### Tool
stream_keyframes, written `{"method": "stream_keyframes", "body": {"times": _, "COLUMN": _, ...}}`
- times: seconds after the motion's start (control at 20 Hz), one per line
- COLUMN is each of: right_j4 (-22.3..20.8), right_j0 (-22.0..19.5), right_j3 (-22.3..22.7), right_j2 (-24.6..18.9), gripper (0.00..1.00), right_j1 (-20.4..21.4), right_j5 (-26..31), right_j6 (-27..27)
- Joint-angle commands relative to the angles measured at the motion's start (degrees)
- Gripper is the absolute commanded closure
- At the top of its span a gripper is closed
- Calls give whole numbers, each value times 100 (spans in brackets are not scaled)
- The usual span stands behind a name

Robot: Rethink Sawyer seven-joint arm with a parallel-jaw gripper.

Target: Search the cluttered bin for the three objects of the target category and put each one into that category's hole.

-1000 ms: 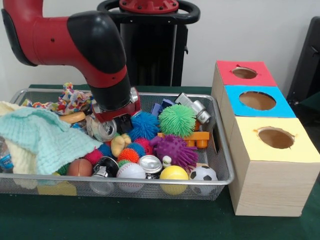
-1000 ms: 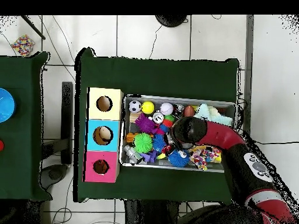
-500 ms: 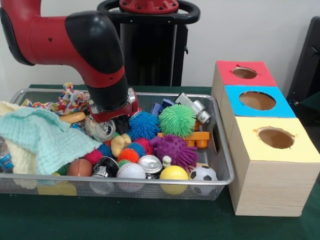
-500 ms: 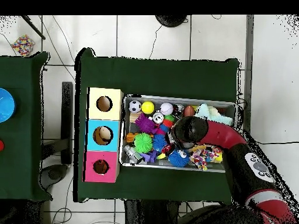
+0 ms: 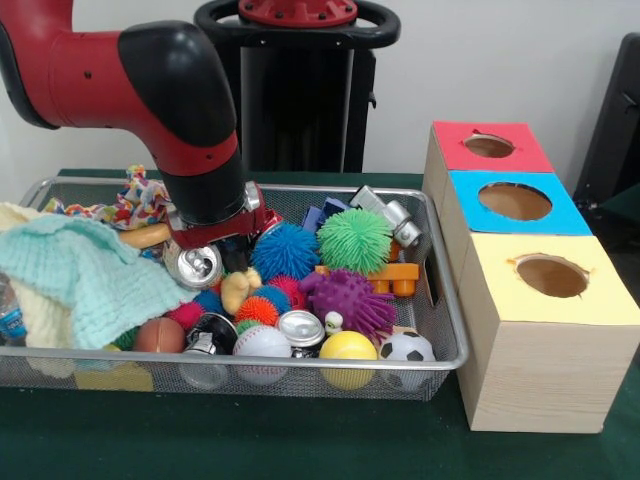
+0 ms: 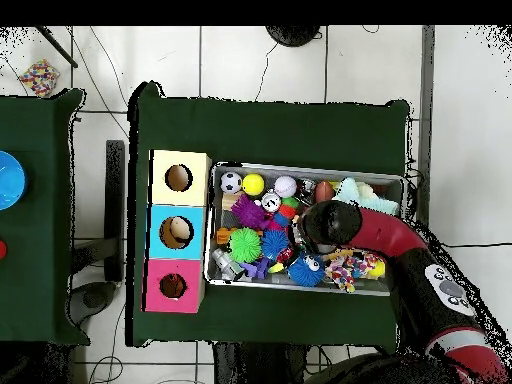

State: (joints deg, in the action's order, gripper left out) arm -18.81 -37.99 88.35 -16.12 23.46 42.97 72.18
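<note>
The silver wire-mesh bin (image 5: 250,366) is full of toys; it also shows in the overhead view (image 6: 300,168). My gripper (image 5: 232,256) is down in the bin's middle under the red and black wrist, so whether it is open or shut is hidden. In the overhead view the arm's end (image 6: 322,224) covers it. A small tan plush toy (image 5: 238,288) lies just in front of the gripper, beside a silver can (image 5: 193,266). No other plush toy shows clearly. The red-topped box's small round hole (image 5: 489,146) is at the far right, and shows in the overhead view (image 6: 173,286).
A mint knitted cloth (image 5: 85,275) covers the bin's left part. Spiky balls, blue (image 5: 286,250), green (image 5: 354,240) and purple (image 5: 346,300), fill the middle. Sports balls line the front wall. The blue-topped box (image 5: 515,201) and the yellow-topped box (image 5: 552,276) stand right of the bin.
The arm's end has moved a little to the left in the front view, and the silver can has shifted left with it. The toys around it have stayed put.
</note>
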Motion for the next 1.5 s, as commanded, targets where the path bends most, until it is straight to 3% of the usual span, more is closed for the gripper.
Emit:
{"method": "stream_keyframes", "body": {"times": 0.05, "right_j4": -100, "right_j0": -53, "right_j3": -188, "right_j2": -119, "gripper": 0, "right_j1": -143, "right_j5": -446, "right_j6": 383}}
{"method": "stream_keyframes", "body": {"times": 0.6, "right_j4": -46, "right_j0": -97, "right_j3": -118, "right_j2": -150, "gripper": 0, "right_j1": -149, "right_j5": -444, "right_j6": 396}}
{"method": "stream_keyframes", "body": {"times": 1.2, "right_j4": 70, "right_j0": -684, "right_j3": 125, "right_j2": -789, "gripper": 0, "right_j1": -480, "right_j5": -1526, "right_j6": 276}}
{"method": "stream_keyframes", "body": {"times": 1.5, "right_j4": 54, "right_j0": -625, "right_j3": 106, "right_j2": -703, "gripper": 0, "right_j1": -486, "right_j5": -1365, "right_j6": 352}}
